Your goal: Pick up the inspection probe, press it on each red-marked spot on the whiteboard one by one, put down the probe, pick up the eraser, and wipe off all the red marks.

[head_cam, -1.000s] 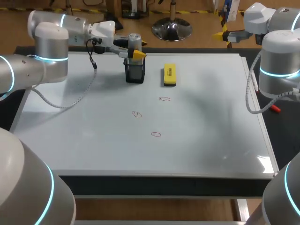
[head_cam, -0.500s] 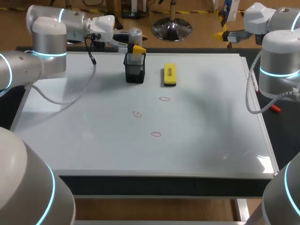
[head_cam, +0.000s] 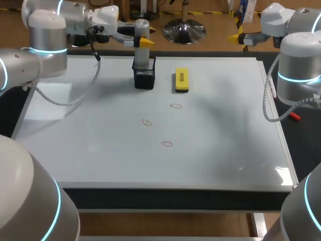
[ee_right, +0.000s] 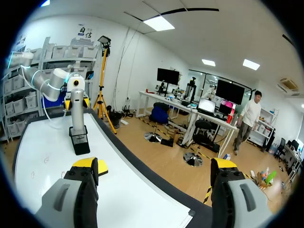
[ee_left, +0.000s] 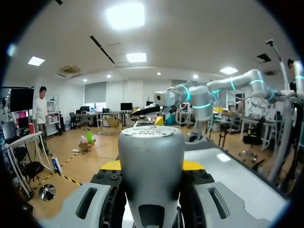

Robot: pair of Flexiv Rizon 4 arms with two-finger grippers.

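The inspection probe [head_cam: 142, 37], a grey cylinder, stands upright with its lower end at the mouth of the black holder [head_cam: 144, 79] at the whiteboard's far side. My left gripper [head_cam: 143, 42] is shut on the probe from the left. In the left wrist view the probe [ee_left: 151, 156] fills the gap between the yellow-tipped fingers [ee_left: 110, 165]. The yellow eraser [head_cam: 181, 80] lies just right of the holder. Three red marks [head_cam: 176, 106], [head_cam: 146, 122], [head_cam: 167, 144] sit mid-board. My right gripper [ee_right: 156, 166] stands open and empty off the board's far right corner [head_cam: 239, 36].
The whiteboard [head_cam: 225, 140] covers nearly the whole table, with a raised frame along its edges. A cable [head_cam: 80, 98] from my left arm hangs low over the board's left part. A red object [head_cam: 295, 116] lies beyond the right edge.
My left arm has lifted the probe up out of the holder over the last second. The right arm, the eraser and the marks have not moved.
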